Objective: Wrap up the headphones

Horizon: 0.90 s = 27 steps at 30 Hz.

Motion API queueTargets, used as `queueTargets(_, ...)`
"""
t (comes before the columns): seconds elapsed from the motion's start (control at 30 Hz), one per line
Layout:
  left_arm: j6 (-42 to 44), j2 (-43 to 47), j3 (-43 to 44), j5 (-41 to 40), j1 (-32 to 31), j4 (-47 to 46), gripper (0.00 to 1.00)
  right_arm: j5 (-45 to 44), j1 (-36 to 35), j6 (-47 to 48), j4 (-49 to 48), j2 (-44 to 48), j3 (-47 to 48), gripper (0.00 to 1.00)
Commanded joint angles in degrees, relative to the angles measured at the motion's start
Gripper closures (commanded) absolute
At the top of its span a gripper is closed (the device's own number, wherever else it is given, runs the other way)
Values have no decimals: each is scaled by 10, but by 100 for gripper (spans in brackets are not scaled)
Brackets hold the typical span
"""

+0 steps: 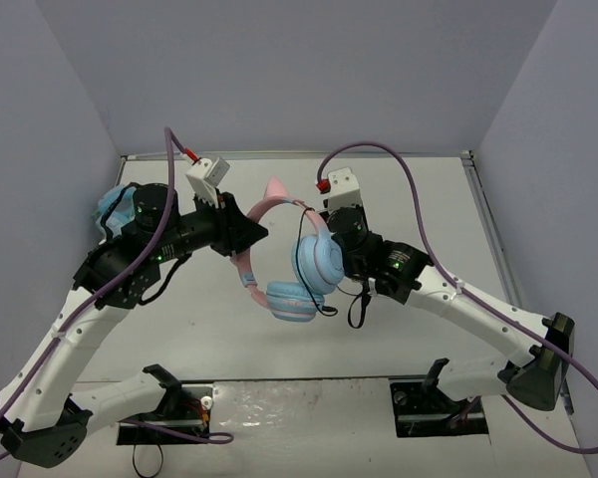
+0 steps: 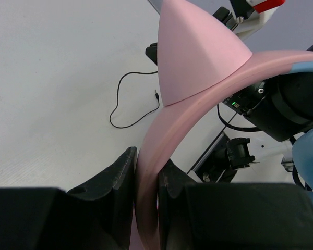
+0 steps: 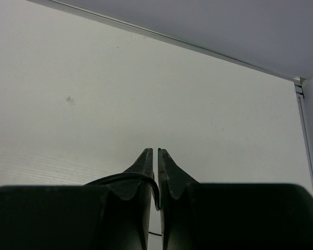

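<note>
While the left hand [image 2: 147, 159] pinches the pink headband [image 2: 198, 130] and holds the headphones [image 1: 317, 261] above the table [image 1: 229, 339], the right hand [image 3: 155, 152], just right of the ear cups [image 1: 291, 299], is pressed together on the thin black cable [image 3: 122, 178].

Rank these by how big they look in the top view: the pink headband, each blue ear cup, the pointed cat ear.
1. pink headband, the longest span.
2. upper ear cup and lower ear cup: alike, and tilted differently, so unranked.
3. cat ear, smallest.
</note>
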<state>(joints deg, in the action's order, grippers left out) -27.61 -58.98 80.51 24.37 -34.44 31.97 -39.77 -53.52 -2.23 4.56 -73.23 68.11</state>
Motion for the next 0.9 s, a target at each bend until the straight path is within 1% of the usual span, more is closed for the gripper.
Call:
queueTargets(0.0, -56, 21, 72, 20, 0, -154, 100, -3, 10, -15, -12, 12, -17, 92)
queueTargets(0.43, -69, 23, 62, 1, 4, -181, 100, 17, 29, -58, -30, 45, -48, 85)
queueTargets(0.67, -77, 26, 59, -7, 7, -197, 100, 34, 41, -80, -39, 58, -67, 87)
queueTargets(0.87, -92, 28, 51, -15, 9, -225, 100, 47, 46, -94, -61, 62, -81, 91)
